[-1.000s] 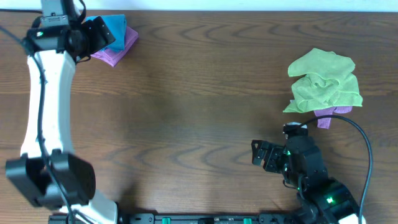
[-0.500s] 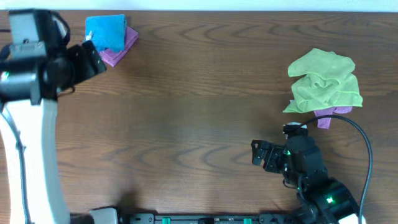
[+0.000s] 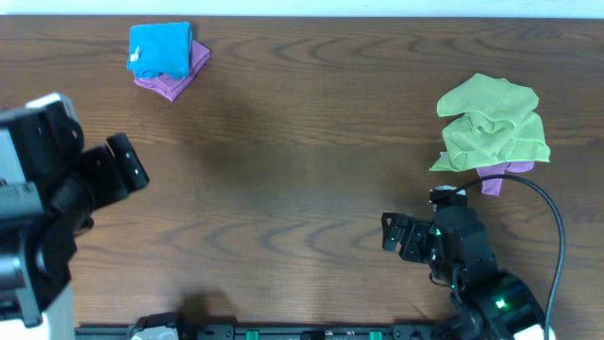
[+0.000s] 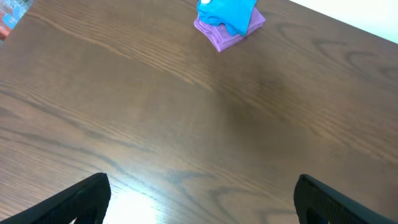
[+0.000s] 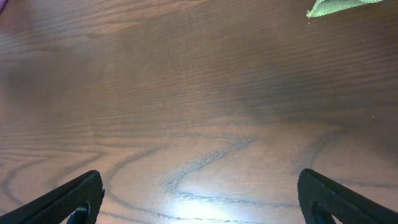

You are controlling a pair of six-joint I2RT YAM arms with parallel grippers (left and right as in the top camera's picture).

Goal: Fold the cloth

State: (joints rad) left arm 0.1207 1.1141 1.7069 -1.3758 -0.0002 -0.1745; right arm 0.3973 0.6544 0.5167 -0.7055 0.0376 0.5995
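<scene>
A crumpled green cloth (image 3: 493, 123) lies at the right of the table on a purple cloth (image 3: 496, 177) whose edge peeks out below it; its corner shows in the right wrist view (image 5: 336, 6). A folded blue cloth (image 3: 159, 47) sits on a folded purple cloth (image 3: 175, 80) at the far left, also in the left wrist view (image 4: 227, 14). My left gripper (image 3: 127, 170) is open and empty at the left edge, well below that stack. My right gripper (image 3: 394, 234) is open and empty near the front, below the green cloth.
The brown wooden table (image 3: 302, 170) fills the view. A black cable (image 3: 547, 203) arcs from the right arm past the purple cloth's edge. A white strip runs along the table's far edge.
The left arm has pulled back from the blue and purple stack toward the front left, leaving the stack uncovered. The right arm has not moved.
</scene>
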